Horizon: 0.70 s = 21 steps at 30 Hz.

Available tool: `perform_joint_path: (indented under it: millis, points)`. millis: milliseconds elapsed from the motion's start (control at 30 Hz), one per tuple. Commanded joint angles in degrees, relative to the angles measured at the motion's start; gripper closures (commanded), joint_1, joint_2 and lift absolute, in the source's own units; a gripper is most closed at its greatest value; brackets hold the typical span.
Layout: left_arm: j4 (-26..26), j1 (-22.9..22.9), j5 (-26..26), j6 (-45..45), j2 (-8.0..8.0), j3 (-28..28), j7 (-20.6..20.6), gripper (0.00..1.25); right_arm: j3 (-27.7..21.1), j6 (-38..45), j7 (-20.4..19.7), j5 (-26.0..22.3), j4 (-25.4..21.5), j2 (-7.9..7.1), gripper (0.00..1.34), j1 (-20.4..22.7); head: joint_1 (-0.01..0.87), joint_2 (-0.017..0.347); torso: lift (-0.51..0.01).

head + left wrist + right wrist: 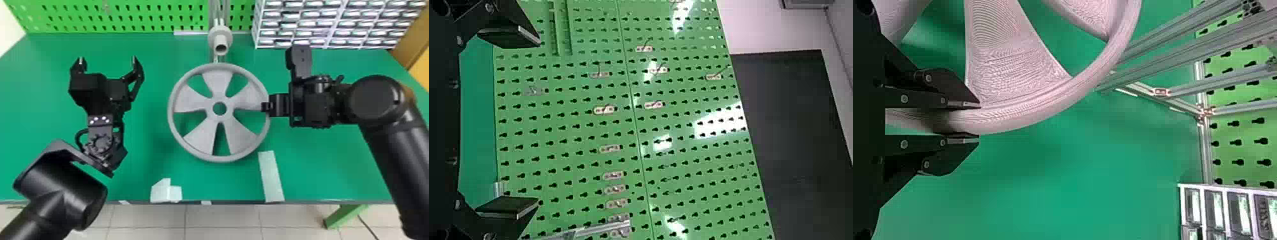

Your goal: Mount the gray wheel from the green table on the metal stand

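The head view looks forward and steeply down on the worktop, far enough back for the whole wheel. Turned sideways, the left wrist view looks past the left end effector at the board. The right wrist view (sideways too) looks from close by the wheel across the worktop, sharing wheel, stand and drawers with the head view
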Motion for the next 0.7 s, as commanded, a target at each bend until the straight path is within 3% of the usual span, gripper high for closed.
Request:
perform_joint_path:
  millis: [0,333,667]
  points:
    - [0.67,-0.66,0.02,0.0,-0.59,-0.32,0.0,0.16,-1.06,-0.1,0.51,2.77,-1.07,1.49,1.05,0.96,0.867,0.052,-0.1]
    - [1.9,-1.1,-0.24,0.0,-2.79,-0.15,-0.09,0.16,-4.49,-0.36,3.06,9.18,-2.92,5.27,1.05,3.42,0.867,0.052,-0.1]
    - [2.07,-1.19,-0.94,0.53,-4.46,0.47,-1.23,0.16,-4.66,-0.63,3.58,10.15,-3.89,6.94,1.06,5.53,0.867,0.052,-0.1]
